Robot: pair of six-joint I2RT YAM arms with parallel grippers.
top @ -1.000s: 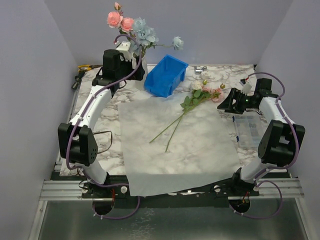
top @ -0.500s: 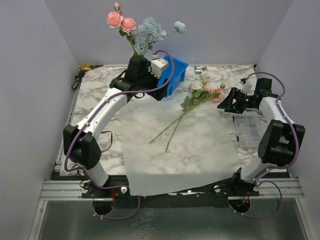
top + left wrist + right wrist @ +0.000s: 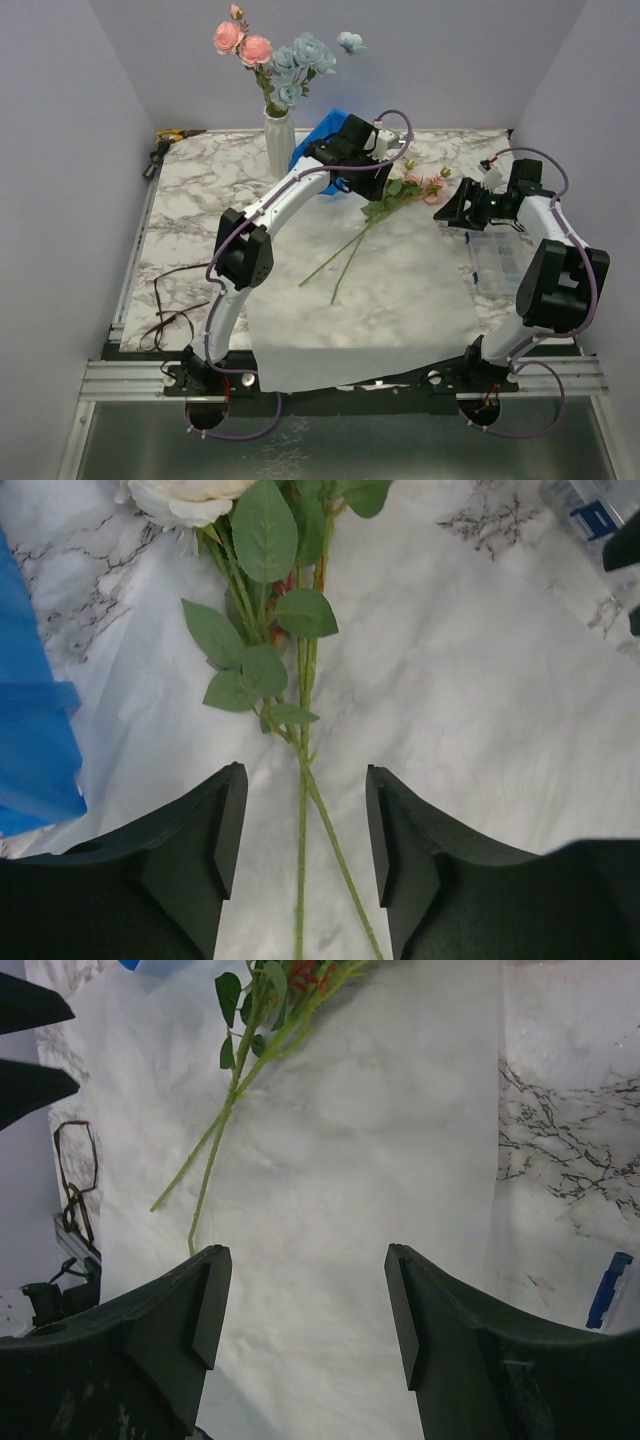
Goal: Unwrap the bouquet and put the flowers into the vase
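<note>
While the left gripper (image 3: 303, 785) hovered, jaws parted and holding nothing, over the flowers (image 3: 262, 670) lying mid-frame on the wrapping paper (image 3: 380, 290), the right gripper (image 3: 305, 1260) sat likewise released at right. Stems were judged thin, light, springy (blooms crushable); pinch below the leaves. The marble table (image 3: 190, 220) lay flat; the vase (image 3: 278, 140) stood upper left, lilac walls (image 3: 60, 150) close round.

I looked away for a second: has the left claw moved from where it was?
Yes. The left gripper swung rightward, away from the vase, past the blue bin, and now hangs over the loose flowers on the paper.
</note>
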